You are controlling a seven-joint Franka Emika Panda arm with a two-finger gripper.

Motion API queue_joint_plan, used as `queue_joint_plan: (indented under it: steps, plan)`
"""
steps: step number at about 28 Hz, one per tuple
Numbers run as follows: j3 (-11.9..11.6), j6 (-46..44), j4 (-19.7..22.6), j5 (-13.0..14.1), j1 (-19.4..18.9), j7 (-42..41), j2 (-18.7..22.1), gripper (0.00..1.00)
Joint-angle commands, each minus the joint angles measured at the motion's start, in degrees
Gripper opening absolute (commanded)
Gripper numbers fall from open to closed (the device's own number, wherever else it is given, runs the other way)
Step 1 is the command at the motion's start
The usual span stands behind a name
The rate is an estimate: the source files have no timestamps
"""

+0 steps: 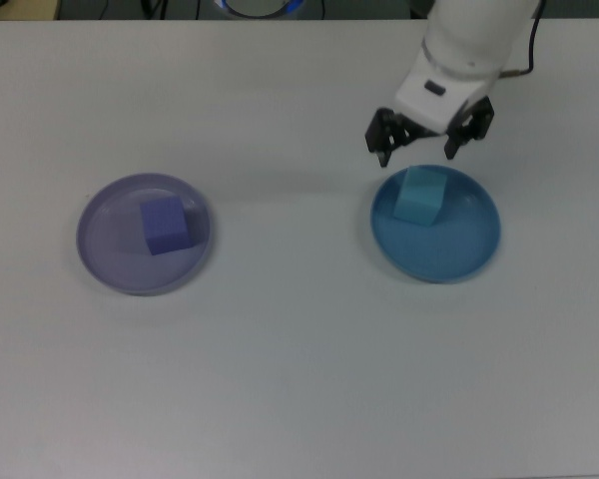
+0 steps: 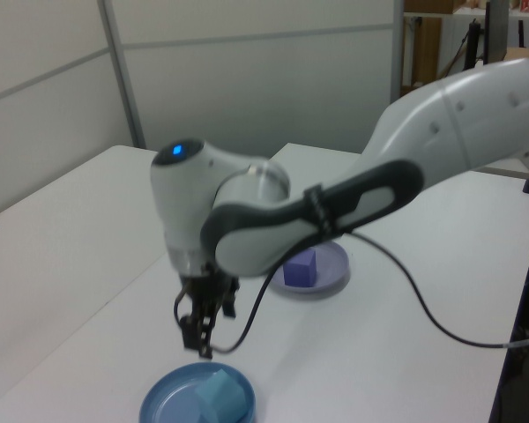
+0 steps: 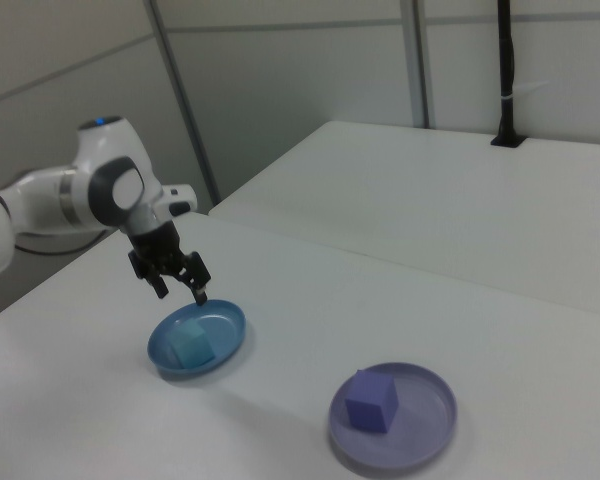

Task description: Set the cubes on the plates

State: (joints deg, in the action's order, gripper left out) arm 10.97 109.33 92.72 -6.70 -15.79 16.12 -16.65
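The light turquoise cube (image 1: 417, 197) (image 2: 219, 401) (image 3: 190, 347) rests in the blue plate (image 1: 479, 249) (image 2: 163, 407) (image 3: 230, 318), toward its far rim in the top view. My gripper (image 1: 417, 155) (image 2: 199, 333) (image 3: 181, 293) hangs open just above the plate's edge, apart from the cube, with nothing between its fingers. The violet-blue cube (image 1: 164, 225) (image 2: 300, 267) (image 3: 370, 403) sits inside the pale lavender plate (image 1: 100, 244) (image 2: 333, 271) (image 3: 430, 425) at the top view's left.
Both plates stand on a white table (image 1: 299, 379). The arm's black cable (image 2: 423, 304) trails over the table in the left view. A second white table (image 3: 460, 200) and a black post (image 3: 504, 70) stand behind in the right view.
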Motion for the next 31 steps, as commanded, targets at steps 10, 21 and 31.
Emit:
queue_joint_plan:
  steps: [10,21,31]
  plan:
    - [-0.9,-12.6,1.0,2.6,15.1,0.5,12.9,1.00]
    - [-1.8,-13.7,1.0,3.1,19.0,-3.8,15.2,1.00]
    - [-2.2,-14.0,-0.6,4.9,21.7,-4.3,15.3,1.00]
